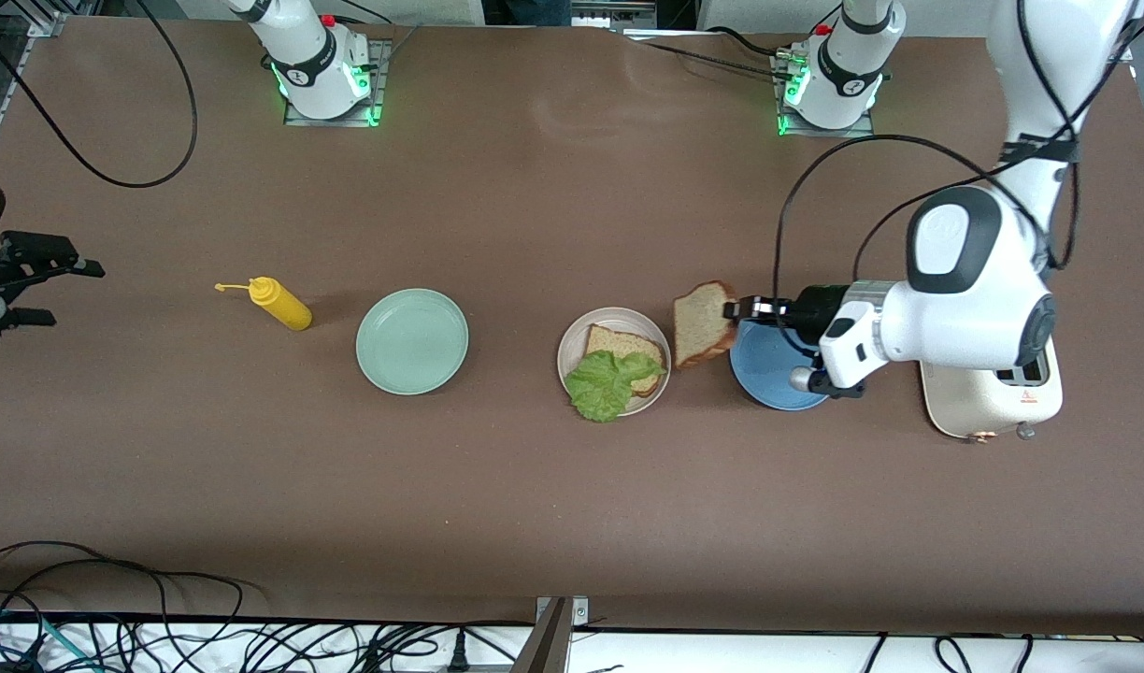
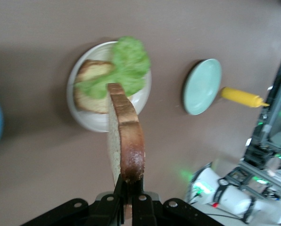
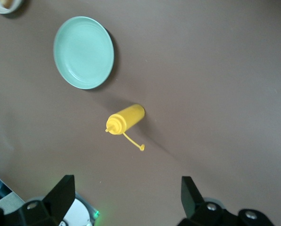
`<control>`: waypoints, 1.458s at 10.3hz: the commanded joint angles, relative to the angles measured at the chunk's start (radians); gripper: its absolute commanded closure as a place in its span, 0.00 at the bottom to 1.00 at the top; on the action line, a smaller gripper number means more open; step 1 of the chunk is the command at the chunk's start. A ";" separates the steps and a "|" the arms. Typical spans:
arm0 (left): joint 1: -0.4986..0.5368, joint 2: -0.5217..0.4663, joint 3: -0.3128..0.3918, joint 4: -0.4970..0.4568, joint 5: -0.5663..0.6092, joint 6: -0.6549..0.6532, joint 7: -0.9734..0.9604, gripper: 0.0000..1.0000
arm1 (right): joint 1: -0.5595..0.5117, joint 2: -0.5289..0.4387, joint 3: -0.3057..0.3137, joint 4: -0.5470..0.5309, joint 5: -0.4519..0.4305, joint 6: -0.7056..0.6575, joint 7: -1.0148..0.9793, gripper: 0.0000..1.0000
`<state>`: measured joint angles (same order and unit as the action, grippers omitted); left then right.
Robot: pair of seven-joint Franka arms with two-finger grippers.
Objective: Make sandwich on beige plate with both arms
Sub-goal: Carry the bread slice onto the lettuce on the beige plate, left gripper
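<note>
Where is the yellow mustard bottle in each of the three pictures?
Front view: the yellow bottle stands upright on the table, beside the mint-green plate, toward the right arm's end.
Left wrist view: the bottle shows at the picture's edge, just past the mint-green plate.
Right wrist view: the bottle stands mid-picture, its cap dangling, near the mint-green plate.
Shared landmark: the mint-green plate.

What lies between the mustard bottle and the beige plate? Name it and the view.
Only the mint-green plate, between mustard bottle and beige plate; front view.
</note>
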<state>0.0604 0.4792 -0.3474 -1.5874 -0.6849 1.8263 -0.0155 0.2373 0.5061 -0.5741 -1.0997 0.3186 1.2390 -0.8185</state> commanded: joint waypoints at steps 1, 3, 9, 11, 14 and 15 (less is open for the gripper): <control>-0.043 0.053 0.004 0.034 -0.131 0.075 0.012 1.00 | 0.071 -0.041 0.000 -0.043 -0.104 -0.016 0.219 0.00; -0.079 0.116 0.004 0.038 -0.204 0.158 0.028 1.00 | 0.112 -0.061 0.003 -0.075 -0.105 -0.023 0.407 0.00; -0.116 0.248 0.004 0.043 -0.323 0.241 0.268 1.00 | 0.206 -0.067 0.007 -0.110 -0.153 -0.006 0.702 0.00; -0.117 0.295 0.004 0.041 -0.324 0.258 0.319 1.00 | 0.215 -0.069 0.005 -0.114 -0.154 0.005 0.714 0.00; -0.102 0.320 0.005 0.037 -0.337 0.257 0.342 0.66 | 0.218 -0.067 0.032 -0.114 -0.161 0.030 0.767 0.00; -0.091 0.317 0.007 0.032 -0.323 0.255 0.344 0.01 | 0.214 -0.073 0.045 -0.114 -0.161 0.033 0.806 0.00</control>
<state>-0.0422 0.7917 -0.3408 -1.5659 -0.9809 2.0813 0.2974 0.4459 0.4756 -0.5579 -1.1756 0.1834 1.2538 -0.0714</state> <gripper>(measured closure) 0.824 0.000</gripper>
